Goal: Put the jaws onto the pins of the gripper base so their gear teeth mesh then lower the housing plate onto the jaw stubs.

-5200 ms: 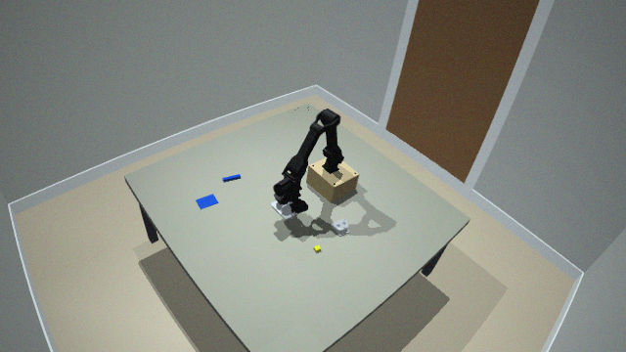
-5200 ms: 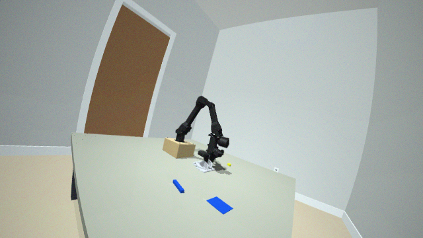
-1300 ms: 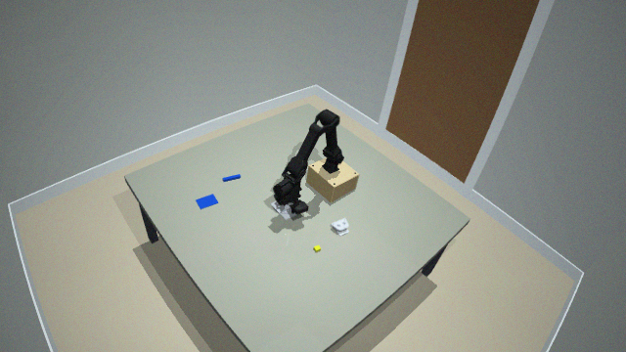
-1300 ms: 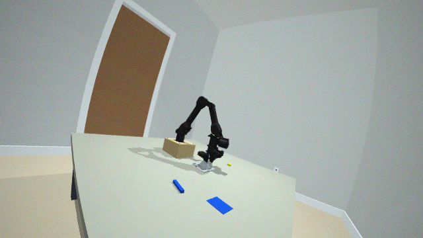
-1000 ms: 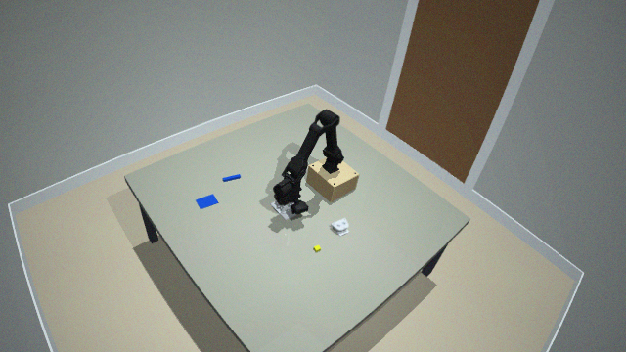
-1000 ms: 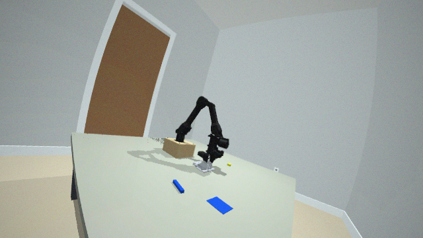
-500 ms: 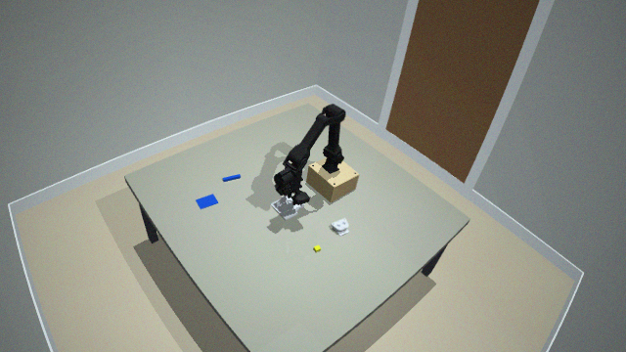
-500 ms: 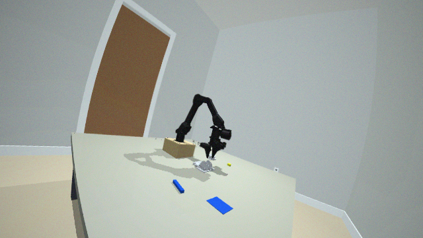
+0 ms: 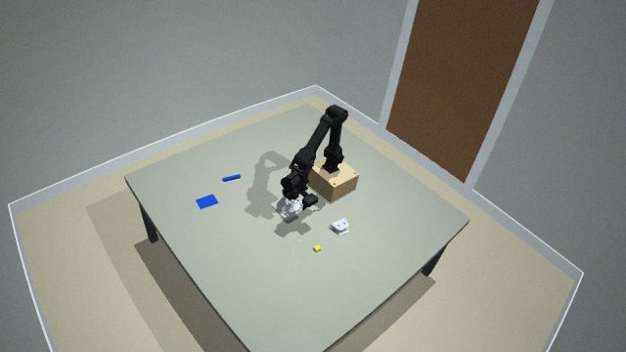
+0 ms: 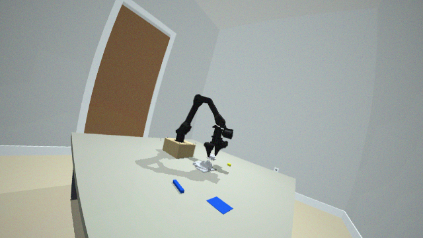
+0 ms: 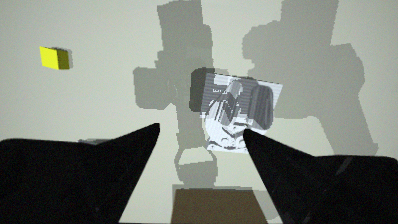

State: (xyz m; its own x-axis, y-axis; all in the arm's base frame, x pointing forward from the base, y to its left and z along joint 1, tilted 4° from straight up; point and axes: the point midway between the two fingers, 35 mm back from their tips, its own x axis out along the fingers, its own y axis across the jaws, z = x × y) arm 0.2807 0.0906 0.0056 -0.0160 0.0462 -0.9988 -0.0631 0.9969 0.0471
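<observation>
Gripper [image 9: 299,201] [image 10: 212,155] [image 11: 202,130] released, fingers wide apart above a grey desk [image 9: 293,303] [image 10: 132,205] [image 11: 100,20], near a whitish assembly [image 9: 283,207] [image 10: 202,166] [image 11: 240,112].
The assembly, seemingly the gripper base with jaws, rests on the desk on a flat, squarish plate; glare hides whether the teeth mesh. A separate white part [image 9: 339,226] lies well apart from it, near a yellow block [image 9: 317,248] [image 10: 229,164] [image 11: 51,58]. On the assembly's other side lie a blue bar [image 9: 231,178] [image 10: 178,186] and a flat blue rectangle [image 9: 206,201] [image 10: 219,205].
</observation>
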